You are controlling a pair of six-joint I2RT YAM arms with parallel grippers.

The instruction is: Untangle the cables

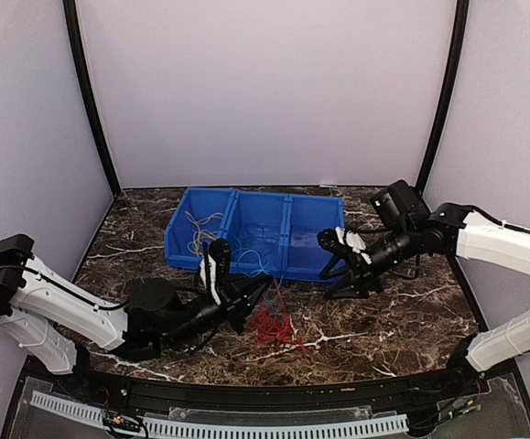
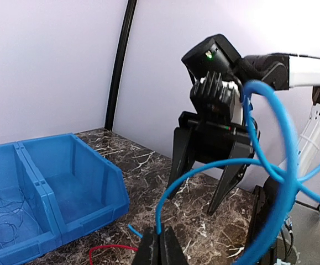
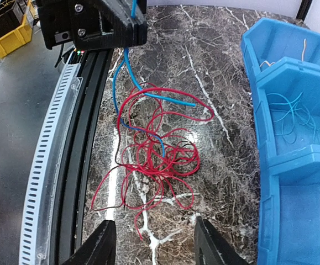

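A tangle of red cables (image 3: 160, 149) lies on the marble table, with a blue cable (image 3: 148, 94) threaded through it. In the top view the red pile (image 1: 274, 325) sits in front of the blue bins. My left gripper (image 2: 161, 245) is shut on the blue cable (image 2: 204, 171), which loops up from its tips; from above the left gripper (image 1: 261, 293) is at the pile's left edge. My right gripper (image 3: 155, 243) is open, nothing between its fingers, hovering just right of the pile (image 1: 336, 282). It faces the left wrist camera, jaws spread (image 2: 204, 185).
A blue three-compartment bin (image 1: 287, 240) stands behind the pile. Yellow-orange wires (image 1: 200, 229) lie in its left compartment and thin blue ones (image 3: 295, 118) in the middle one. A black rail with a white toothed strip (image 3: 54, 149) runs along the table's near edge.
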